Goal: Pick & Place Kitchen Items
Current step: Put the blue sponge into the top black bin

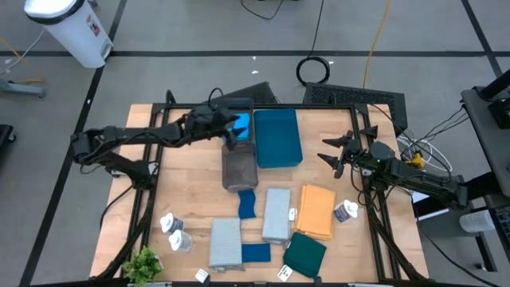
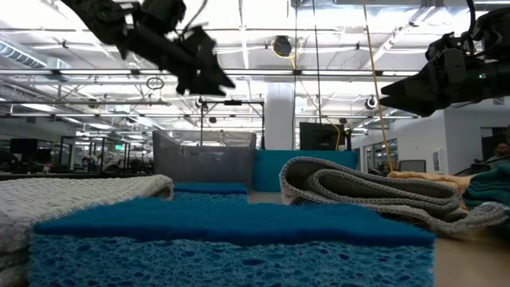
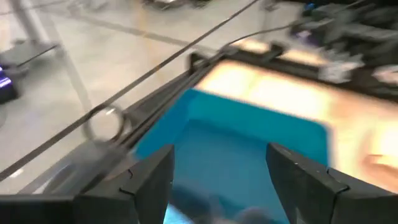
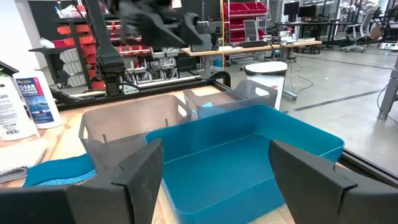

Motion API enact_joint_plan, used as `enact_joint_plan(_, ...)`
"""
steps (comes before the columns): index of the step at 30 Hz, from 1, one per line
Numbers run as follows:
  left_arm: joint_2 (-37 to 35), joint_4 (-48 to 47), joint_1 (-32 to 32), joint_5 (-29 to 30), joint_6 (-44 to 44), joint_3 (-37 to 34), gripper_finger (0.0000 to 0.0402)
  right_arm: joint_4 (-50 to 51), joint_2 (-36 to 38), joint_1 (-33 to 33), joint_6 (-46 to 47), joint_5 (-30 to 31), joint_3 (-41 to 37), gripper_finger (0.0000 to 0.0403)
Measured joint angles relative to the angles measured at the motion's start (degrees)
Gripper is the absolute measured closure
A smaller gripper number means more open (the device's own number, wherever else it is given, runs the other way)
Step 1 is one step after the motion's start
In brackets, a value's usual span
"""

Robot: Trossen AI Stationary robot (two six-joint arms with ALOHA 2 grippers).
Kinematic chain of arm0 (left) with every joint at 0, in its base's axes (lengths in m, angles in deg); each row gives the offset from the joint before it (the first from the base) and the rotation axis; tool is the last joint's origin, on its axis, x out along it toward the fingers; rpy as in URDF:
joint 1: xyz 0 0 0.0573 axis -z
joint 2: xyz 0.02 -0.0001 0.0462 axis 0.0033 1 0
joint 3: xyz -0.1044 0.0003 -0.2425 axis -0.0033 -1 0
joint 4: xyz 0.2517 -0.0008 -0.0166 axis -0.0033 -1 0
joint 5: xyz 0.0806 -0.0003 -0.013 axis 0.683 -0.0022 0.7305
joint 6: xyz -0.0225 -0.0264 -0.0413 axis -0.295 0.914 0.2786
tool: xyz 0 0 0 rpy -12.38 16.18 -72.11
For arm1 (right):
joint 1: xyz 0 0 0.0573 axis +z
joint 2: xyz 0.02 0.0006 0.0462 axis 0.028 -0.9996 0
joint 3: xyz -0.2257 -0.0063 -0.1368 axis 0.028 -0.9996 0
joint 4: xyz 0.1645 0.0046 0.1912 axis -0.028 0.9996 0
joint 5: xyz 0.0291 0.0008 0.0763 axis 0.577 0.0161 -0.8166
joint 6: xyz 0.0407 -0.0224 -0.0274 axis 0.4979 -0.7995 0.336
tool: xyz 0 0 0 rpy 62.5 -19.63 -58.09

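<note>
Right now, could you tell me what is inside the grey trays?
A bright-blue sponge lies in the far grey tray. The left pincer, open, hangs over that tray and covers part of it. The near tray looks bare.

Bright, even indoor light falls from ceiling strip lights (image 2: 239,32) seen in the low view. Shadows on the wooden table (image 1: 191,191) are soft and faint. The left wrist view is heavily smeared by motion blur. In the low view, the nearest blue sponge (image 2: 231,239) is fairly sharp, and the arms show as dark silhouettes against the ceiling.
</note>
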Motion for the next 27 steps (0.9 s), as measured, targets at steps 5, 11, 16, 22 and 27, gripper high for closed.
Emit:
enact_joint_plan(5,-4.5,0.0,5.2,-4.3,0.1,0.0,0.0148,0.0,0.0,0.0,0.0,0.0,0.0,0.0140)
enact_joint_plan(11,-8.4,-1.1,10.5,-8.6,-1.6,0.0,0.0148,0.0,0.0,0.0,0.0,0.0,0.0,0.0140)
enact_joint_plan(16,-16.7,-12.5,10.1,-7.7,-1.7,0.0,0.0151,0.0,0.0,0.0,0.0,0.0,0.0,0.0140)
enact_joint_plan(22,-31.2,-23.8,7.5,-6.4,-0.7,-3.1,0.0160,0.0,0.0,0.0,0.0,0.0,0.0,0.0140)
enact_joint_plan(27,-43.0,-26.3,7.3,-6.4,0.8,-7.8,0.0157,0.0,0.0,0.0,0.0,0.0,0.0,0.0140)
